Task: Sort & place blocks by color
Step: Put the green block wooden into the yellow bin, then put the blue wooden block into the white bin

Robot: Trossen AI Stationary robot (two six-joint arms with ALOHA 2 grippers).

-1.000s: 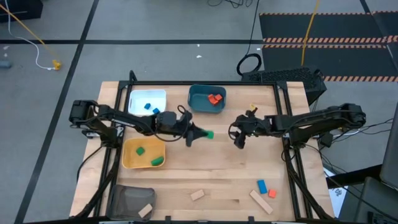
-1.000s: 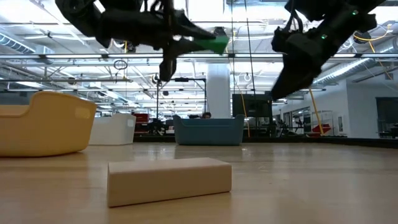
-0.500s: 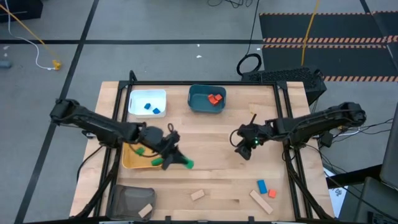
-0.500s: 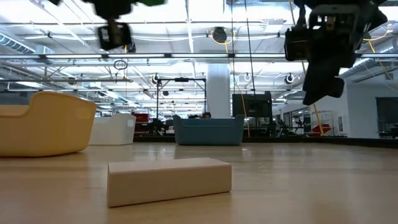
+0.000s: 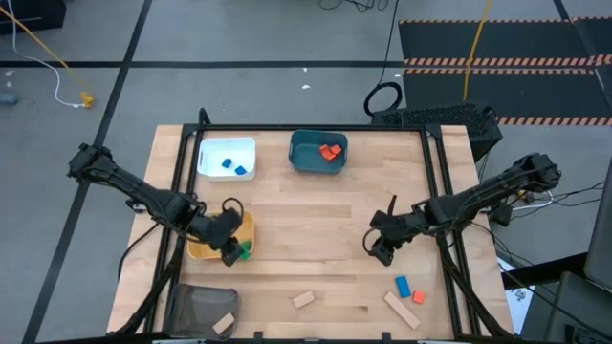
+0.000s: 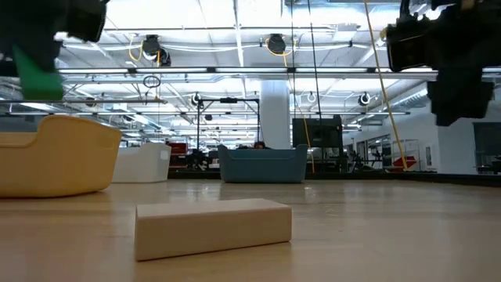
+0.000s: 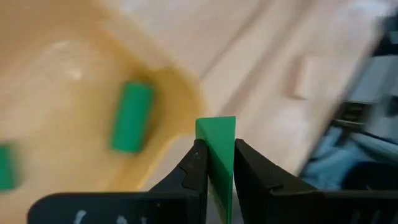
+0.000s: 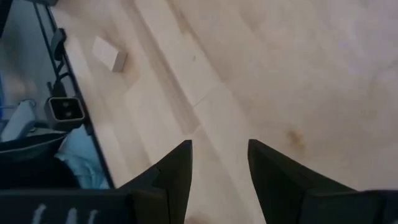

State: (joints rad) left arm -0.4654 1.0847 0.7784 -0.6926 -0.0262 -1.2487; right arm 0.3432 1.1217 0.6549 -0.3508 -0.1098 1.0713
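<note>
1. Over the right near corner of the yellow tray [image 5: 196, 250], at the desk's [image 5: 316, 220] left side, hangs the left gripper [image 5: 232, 254]. Its jaws are pressed shut on a green block [image 7: 217, 155], a thin wedge-like piece standing on edge between them.
2. Governing relation: the held block sits just above the tray's rim, so the tray's hollow lies to the left of and below the jaws. Judged from this, a release here may strike the rim; a short shift leftward over the hollow looks safer.
3. Inside the tray a green cylinder [image 7: 131, 116] lies on its side; a further green piece [image 7: 5, 165] shows at the edge of the left wrist view.
4. Right gripper [image 5: 380, 250]: poised above bare wood at the right centre, jaws partly apart and holding nothing.
5. Remaining unsorted pieces lie near and to the right of it: a blue block [image 5: 403, 285], an orange block [image 5: 419, 297] and a long tan block [image 5: 401, 311], the last lying diagonally. The right arm is clearly the nearer one.
6. A short tan block [image 5: 303, 299] rests at the near centre, between the arms.
7. Already sorted: blue pieces in the white tray [image 5: 207, 150], orange pieces in the teal tray [image 5: 304, 159], and one tan piece in the dark mesh basket [image 5: 191, 308].
</note>
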